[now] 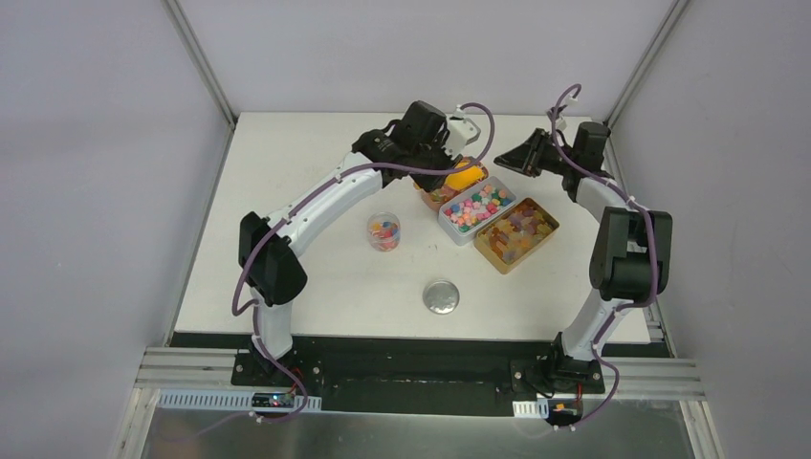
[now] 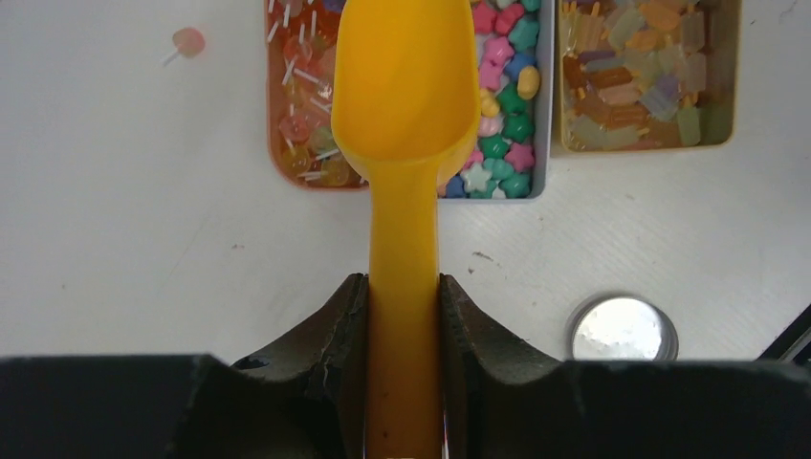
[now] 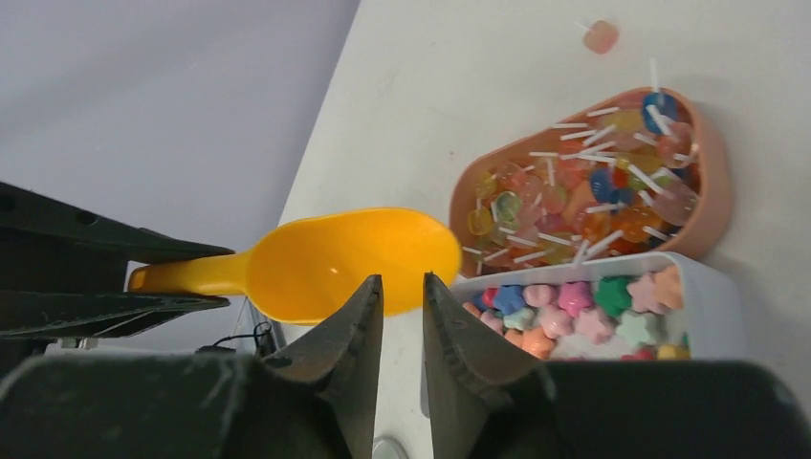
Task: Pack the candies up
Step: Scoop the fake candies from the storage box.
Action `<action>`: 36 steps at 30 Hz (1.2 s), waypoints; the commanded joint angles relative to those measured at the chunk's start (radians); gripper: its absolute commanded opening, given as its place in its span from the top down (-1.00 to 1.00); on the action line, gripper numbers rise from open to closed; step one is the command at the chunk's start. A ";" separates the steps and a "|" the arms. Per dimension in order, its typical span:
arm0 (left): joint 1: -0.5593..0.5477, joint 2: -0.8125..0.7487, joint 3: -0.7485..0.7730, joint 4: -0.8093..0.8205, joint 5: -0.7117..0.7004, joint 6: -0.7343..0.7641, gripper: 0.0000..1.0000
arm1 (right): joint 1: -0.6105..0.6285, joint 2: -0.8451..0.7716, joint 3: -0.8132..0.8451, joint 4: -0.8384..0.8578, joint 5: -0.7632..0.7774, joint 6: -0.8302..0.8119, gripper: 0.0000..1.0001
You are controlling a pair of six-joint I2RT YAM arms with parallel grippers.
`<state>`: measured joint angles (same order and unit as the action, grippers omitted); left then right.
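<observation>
scooping step. pinching orange scoop (image 2: 406, 86) handle in left pincer (image 2: 404, 287), empty bowl above candies (image 2: 502, 153) in 3 trays (image 2: 547, 115). right pincer (image 3: 400, 282) empty, jaws near together, fully shut unclear. next: dip scoop, carry level to jar (image 1: 383, 216).

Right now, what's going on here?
The left gripper holds an orange plastic scoop by its handle, its empty bowl hanging over the three open trays of mixed-colour candies. The right gripper holds nothing, jaws nearly together, near the scoop. A small clear jar with a few candies and a round silver lid sit nearer the arms.
</observation>
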<state>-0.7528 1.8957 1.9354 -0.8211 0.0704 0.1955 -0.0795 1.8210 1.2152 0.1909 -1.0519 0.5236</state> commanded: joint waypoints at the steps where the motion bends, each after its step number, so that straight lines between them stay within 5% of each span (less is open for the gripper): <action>1: -0.005 0.028 0.073 0.121 0.106 -0.030 1.00 | 0.037 0.003 -0.002 0.164 -0.096 0.087 0.52; 12: -0.004 0.017 0.028 0.344 0.088 -0.076 1.00 | 0.079 0.074 0.081 -0.080 -0.042 -0.044 0.51; 24: -0.005 -0.030 -0.117 0.483 0.133 -0.057 1.00 | 0.076 0.053 0.082 -0.097 0.018 -0.037 0.46; 29: -0.004 -0.064 -0.162 0.400 0.112 -0.029 1.00 | 0.058 -0.018 0.049 -0.097 0.149 -0.047 0.29; 36: -0.009 -0.092 -0.157 0.245 0.116 -0.016 1.00 | 0.034 -0.043 0.091 -0.253 0.328 -0.179 -0.25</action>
<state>-0.7532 1.8961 1.7676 -0.5117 0.1841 0.1505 -0.0319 1.8362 1.2564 0.0303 -0.8650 0.4568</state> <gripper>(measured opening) 0.273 0.585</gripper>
